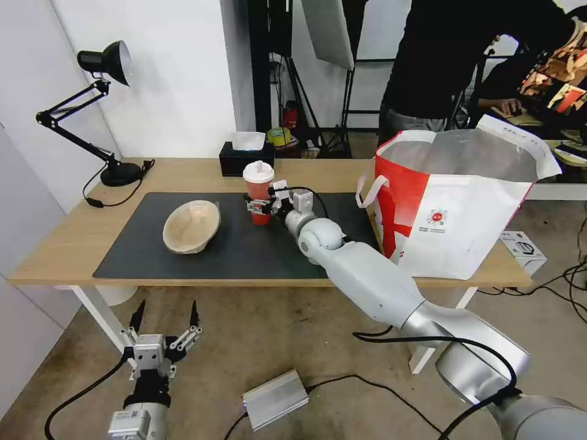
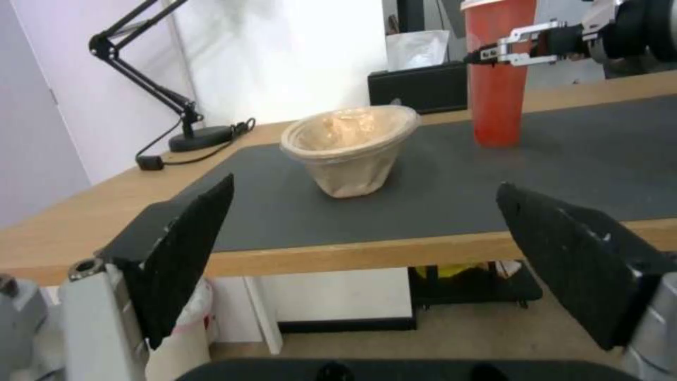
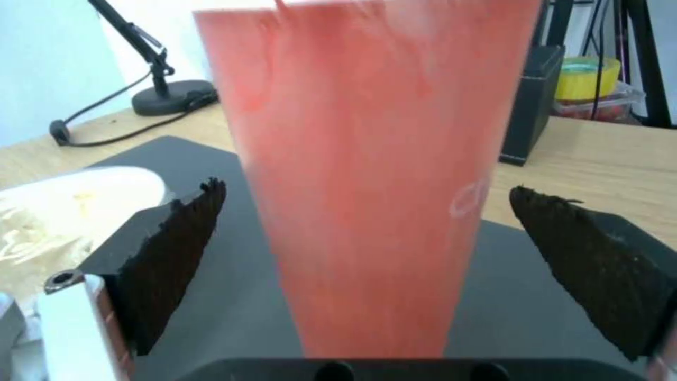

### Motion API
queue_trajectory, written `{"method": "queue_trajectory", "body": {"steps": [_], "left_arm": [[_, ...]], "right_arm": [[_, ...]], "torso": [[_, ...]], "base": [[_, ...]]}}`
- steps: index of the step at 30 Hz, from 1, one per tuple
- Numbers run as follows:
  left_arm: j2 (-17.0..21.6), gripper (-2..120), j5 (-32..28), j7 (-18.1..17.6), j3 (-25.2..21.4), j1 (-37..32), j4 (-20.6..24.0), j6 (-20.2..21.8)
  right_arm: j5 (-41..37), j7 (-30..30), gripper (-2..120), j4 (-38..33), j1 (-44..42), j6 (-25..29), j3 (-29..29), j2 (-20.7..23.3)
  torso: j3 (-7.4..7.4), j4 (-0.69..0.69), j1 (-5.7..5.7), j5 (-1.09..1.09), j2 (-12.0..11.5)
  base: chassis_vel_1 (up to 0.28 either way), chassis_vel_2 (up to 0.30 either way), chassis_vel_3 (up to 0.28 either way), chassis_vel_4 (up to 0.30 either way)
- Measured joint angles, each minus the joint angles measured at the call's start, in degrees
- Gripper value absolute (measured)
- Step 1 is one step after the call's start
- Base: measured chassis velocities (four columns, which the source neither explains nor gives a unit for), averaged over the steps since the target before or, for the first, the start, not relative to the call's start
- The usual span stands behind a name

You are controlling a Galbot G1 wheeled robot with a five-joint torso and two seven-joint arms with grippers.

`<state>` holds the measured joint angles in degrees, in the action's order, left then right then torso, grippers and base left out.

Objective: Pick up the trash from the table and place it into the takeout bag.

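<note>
Left gripper (image 1: 165,316) is hanging spread below the table's (image 1: 67,244) near edge. Right gripper (image 1: 259,206) is straddling the red drink cup (image 1: 258,190) mid-mat, fingers spread, not pinching. Pulp bowl (image 1: 192,225) is standing at the cup's 9 o'clock, takeout bag (image 1: 455,211) at 3 o'clock.

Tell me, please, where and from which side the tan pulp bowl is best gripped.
Grip the tan pulp bowl by its rim, coming from the table's front edge. It stands upright on the mat with thin raised walls, so the rim probably suits the jaws. The left gripper hangs open below that edge.
</note>
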<state>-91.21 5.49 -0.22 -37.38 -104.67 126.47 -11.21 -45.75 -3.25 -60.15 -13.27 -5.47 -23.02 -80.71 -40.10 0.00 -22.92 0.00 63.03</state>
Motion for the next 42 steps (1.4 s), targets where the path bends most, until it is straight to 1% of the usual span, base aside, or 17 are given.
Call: {"method": "queue_trajectory", "body": {"steps": [14,19,20,23,24,27,28,29,33,34,38,39,42], "left_arm": [[0.00,100,0.00,0.00,0.06,0.12,-0.21,-0.12],[0.00,100,0.00,0.00,0.20,0.26,-0.30,-0.22],[0.01,100,0.00,0.00,0.23,0.29,-0.40,-0.45],[0.01,100,-0.01,-0.01,0.22,0.34,-0.65,-1.11],[0.01,100,-0.01,-0.01,0.22,0.34,-0.65,-1.11],[0.00,100,-0.01,0.00,0.19,0.32,-0.72,-1.22],[0.00,100,-0.02,0.00,0.17,0.32,-0.73,-1.23],[0.00,100,-0.02,0.00,0.17,0.32,-0.73,-1.23],[0.00,100,-0.03,0.00,0.10,0.34,-0.73,-1.23],[0.00,100,-0.03,0.00,0.10,0.34,-0.73,-1.23],[0.00,100,-0.04,0.01,0.10,0.36,-0.74,-1.24],[0.00,100,-0.04,0.01,0.10,0.36,-0.74,-1.24],[0.03,100,-0.04,0.02,0.08,0.38,-0.74,-1.23]], "right_arm": [[1.41,1.41,100,4.65,0.23,1.69,1.17,-2.30],[1.79,1.60,96,5.76,0.35,1.82,1.36,-3.16],[1.88,1.63,94,6.01,0.35,1.88,1.39,-3.36],[2.21,1.93,81,7.10,0.48,2.24,1.44,-3.98],[2.21,1.93,81,7.10,0.48,2.24,1.44,-3.98],[2.40,2.46,66,8.36,0.69,2.93,1.56,-4.68],[2.45,2.59,63,8.57,0.73,3.02,1.57,-4.85],[2.45,2.59,63,8.57,0.73,3.02,1.57,-4.85],[2.48,2.66,44,8.65,0.82,3.08,1.55,-5.08],[2.48,2.66,44,8.65,0.82,3.08,1.55,-5.08],[2.46,2.66,26,8.03,0.86,3.07,1.37,-4.98],[2.46,2.66,26,8.03,0.86,3.07,1.37,-4.98],[2.41,2.57,16,7.40,0.70,3.07,1.21,-4.52]], "torso": [[0.00,0.00,0.00,0.00,0.00],[-0.01,0.00,0.00,0.00,0.00],[-0.01,0.00,0.00,0.00,0.00],[-0.01,0.00,0.00,0.00,0.00],[-0.01,0.00,0.00,0.00,0.00],[-0.01,0.00,0.00,0.00,0.00],[-0.01,0.00,0.00,0.00,0.00],[-0.01,0.00,0.00,0.00,0.00],[-0.01,0.00,0.00,0.00,0.00],[-0.01,0.00,0.00,0.00,0.00],[-0.01,0.00,0.00,0.00,0.00],[-0.01,0.00,0.00,0.00,0.00],[0.00,0.00,0.00,0.00,0.00]], "base": [[0.000,0.000,0.000,0.000],[0.000,0.000,0.000,0.000],[0.000,0.000,0.000,0.000],[0.000,0.000,0.000,0.000],[0.000,0.000,0.000,0.000],[0.000,0.000,0.000,0.000],[0.000,0.000,0.000,0.000],[0.000,0.000,0.000,0.000],[0.000,0.000,0.000,0.000],[0.000,0.000,0.000,0.000],[0.000,0.000,0.000,0.000],[0.000,0.000,0.000,0.000],[0.000,0.000,0.000,0.000]]}}
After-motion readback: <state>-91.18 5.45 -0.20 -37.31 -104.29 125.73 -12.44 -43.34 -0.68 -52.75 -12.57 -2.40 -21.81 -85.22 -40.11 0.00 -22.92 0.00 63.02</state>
